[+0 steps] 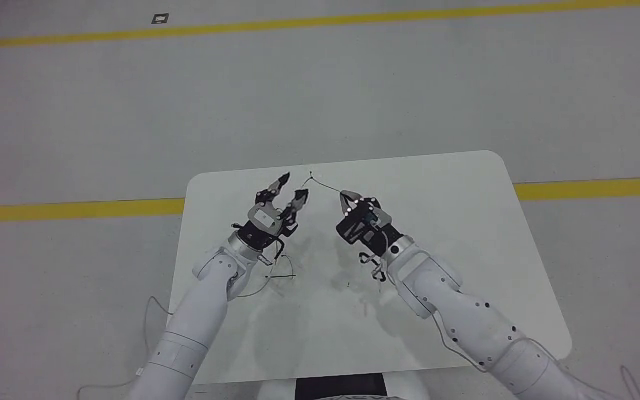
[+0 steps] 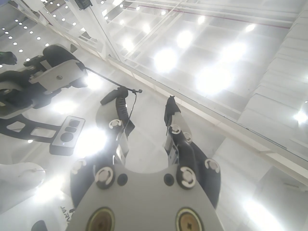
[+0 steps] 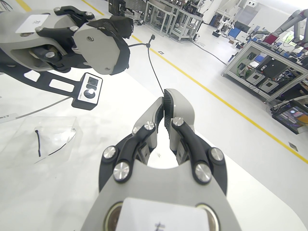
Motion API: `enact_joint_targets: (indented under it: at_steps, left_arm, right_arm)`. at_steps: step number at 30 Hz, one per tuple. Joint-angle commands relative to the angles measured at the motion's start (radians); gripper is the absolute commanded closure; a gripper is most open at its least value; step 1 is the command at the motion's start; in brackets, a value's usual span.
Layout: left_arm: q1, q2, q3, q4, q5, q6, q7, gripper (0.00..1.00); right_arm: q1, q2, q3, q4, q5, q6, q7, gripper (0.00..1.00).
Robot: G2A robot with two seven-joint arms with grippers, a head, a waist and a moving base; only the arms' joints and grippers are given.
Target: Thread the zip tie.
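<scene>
A thin black zip tie (image 3: 154, 70) hangs in the air above the far side of the white table (image 1: 450, 200), bent into a V with its small head (image 3: 149, 44) at the apex. My right gripper (image 3: 164, 97) is shut on the end of one strand. The other strand runs back between the black-taped fingers (image 3: 120, 26) of my left gripper (image 2: 146, 94), which stands open; the strand (image 2: 132, 108) lies along the inside of one finger (image 2: 120, 104). In the top view both grippers, left (image 1: 293, 187) and right (image 1: 345, 197), flank the tie's apex (image 1: 311, 176).
A clear plastic box stands on the table under the left arm, with another black zip tie (image 3: 38, 143) on it. The table's far edge (image 1: 400, 160) is just beyond the grippers.
</scene>
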Motion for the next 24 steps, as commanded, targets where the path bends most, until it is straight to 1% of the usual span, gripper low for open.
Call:
enact_joint_targets:
  at_steps: [1, 3, 4, 12, 14, 17, 24]
  left_arm:
    - [0.000, 0.000, 0.000, 0.000, 0.000, 0.000, 0.000, 0.81]
    - [0.000, 0.000, 0.000, 0.000, 0.000, 0.000, 0.000, 0.95]
    - [0.000, 0.000, 0.000, 0.000, 0.000, 0.000, 0.000, 1.00]
    - [0.000, 0.000, 0.000, 0.000, 0.000, 0.000, 0.000, 1.00]
    - [0.000, 0.000, 0.000, 0.000, 0.000, 0.000, 0.000, 0.85]
    - [0.000, 0.000, 0.000, 0.000, 0.000, 0.000, 0.000, 0.80]
    - [0.000, 0.000, 0.000, 0.000, 0.000, 0.000, 0.000, 0.80]
  right_arm:
    - [-0.001, -0.003, 0.003, 0.000, -0.005, -0.001, 0.002, 1.00]
    - [-0.003, -0.006, 0.006, 0.000, -0.013, -0.002, 0.004, 1.00]
    - [-0.004, -0.007, 0.007, 0.000, -0.016, -0.002, 0.004, 1.00]
    - [-0.016, -0.016, 0.023, -0.007, -0.044, -0.013, -0.011, 1.00]
    - [-0.017, -0.017, 0.026, -0.008, -0.047, -0.020, -0.011, 1.00]
    - [-0.013, -0.016, 0.025, -0.007, -0.047, -0.027, -0.007, 1.00]
    - [-0.009, -0.010, 0.020, -0.009, -0.047, -0.025, -0.009, 1.00]
